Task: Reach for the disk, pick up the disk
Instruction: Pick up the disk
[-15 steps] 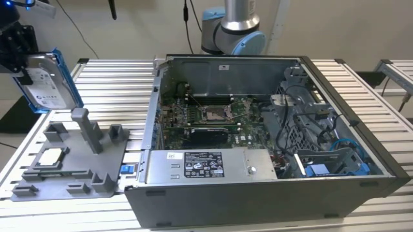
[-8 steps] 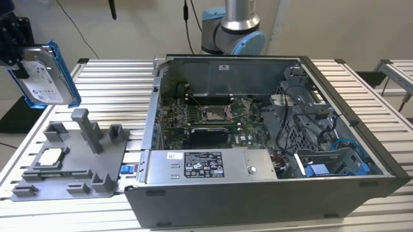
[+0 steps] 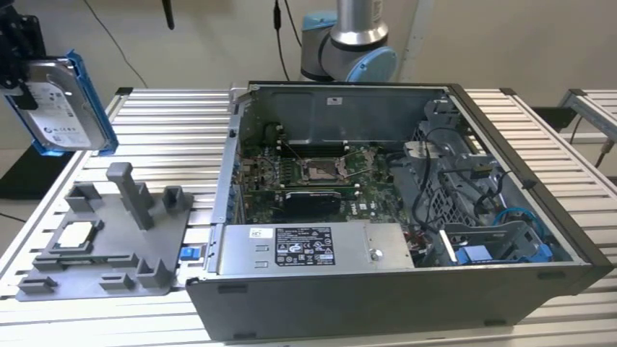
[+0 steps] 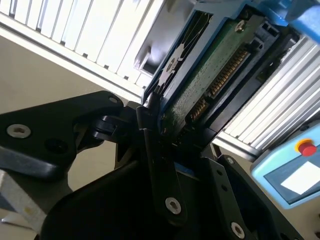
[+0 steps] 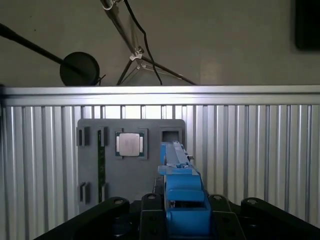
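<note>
a: since the disk (image 3: 66, 108) hangs clear of everything, would you call the pick done?

b: i'd judge so. the gripper (image 3: 17, 72) is clamped on one end of it, fingers (image 4: 152, 150) pressed against its two faces, and the rest of the disk hangs below the hand, touching nothing else. reach and grasp both look finished, and i see nothing of the task left over.

a: where is it against the rest?

b: under the hand lies the grey holder tray (image 3: 97, 249), well apart from the disk's free end, with a small square chip (image 5: 129, 144) seated in one pocket. in the first wrist view the blue bracket (image 5: 182, 192) runs straight out from between the jaws, lined up towards a slot in that tray.

a: and room around it?

b: plenty, i'd say. the open computer case (image 3: 386, 303) stands well off to one side of the hand, and the tray's tall post is the nearest hard edge. the slatted table (image 3: 164, 123) is beneath, not touching the disk. a control pendant (image 4: 295, 170) sits past the table's edge, well apart.
</note>
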{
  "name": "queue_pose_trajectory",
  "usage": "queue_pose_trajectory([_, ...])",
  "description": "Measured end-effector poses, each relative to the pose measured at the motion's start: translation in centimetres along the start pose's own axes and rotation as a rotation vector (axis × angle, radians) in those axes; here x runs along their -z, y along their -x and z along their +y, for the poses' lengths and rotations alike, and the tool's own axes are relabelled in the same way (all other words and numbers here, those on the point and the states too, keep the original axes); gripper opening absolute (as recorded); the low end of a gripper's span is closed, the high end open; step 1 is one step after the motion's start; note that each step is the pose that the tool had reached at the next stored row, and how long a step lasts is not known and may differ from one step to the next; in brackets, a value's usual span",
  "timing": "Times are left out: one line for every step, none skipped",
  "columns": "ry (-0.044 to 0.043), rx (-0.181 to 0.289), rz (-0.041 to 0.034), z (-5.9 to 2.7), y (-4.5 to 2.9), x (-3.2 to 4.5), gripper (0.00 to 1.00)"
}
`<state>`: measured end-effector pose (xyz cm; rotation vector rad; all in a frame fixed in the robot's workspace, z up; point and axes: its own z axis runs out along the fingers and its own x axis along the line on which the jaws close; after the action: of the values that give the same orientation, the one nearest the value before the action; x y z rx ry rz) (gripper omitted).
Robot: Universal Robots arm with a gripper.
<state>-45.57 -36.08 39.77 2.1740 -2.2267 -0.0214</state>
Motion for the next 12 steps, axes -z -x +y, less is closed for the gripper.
queue_pose_trajectory([0.0000, 0.000, 0.0000, 0.01, 0.00, 0.18, 0.00])
queue_pose_trajectory([0.0000, 0.000, 0.0000, 0.01, 0.00, 0.39, 0.00])
queue_pose_trajectory([0.0000, 0.000, 0.0000, 0.02, -0.01, 0.56, 0.00])
queue_pose_trajectory([0.0000, 0.000, 0.0000, 0.02, -0.01, 0.75, 0.00])
queue_pose_trajectory([-0.0001, 0.000, 0.0000, 0.03, -0.01, 0.94, 0.00])
queue_pose_trajectory([0.0000, 0.000, 0.0000, 0.04, -0.01, 1.14, 0.00])
queue_pose_trajectory([0.0000, 0.000, 0.0000, 0.04, -0.01, 1.33, 0.00])
queue_pose_trajectory([-0.0001, 0.000, 0.0000, 0.05, -0.02, 1.53, 0.00])
queue_pose_trajectory([0.0000, 0.000, 0.0001, 0.06, -0.02, 1.73, 0.00])
queue_pose_trajectory([0.0000, 0.000, 0.0000, 0.06, -0.02, 1.91, 0.00])
queue_pose_trajectory([-0.0001, 0.000, 0.0001, 0.07, -0.02, 2.11, 0.00])
queue_pose_trajectory([0.0000, 0.000, 0.0001, 0.07, -0.03, 2.31, 0.00])
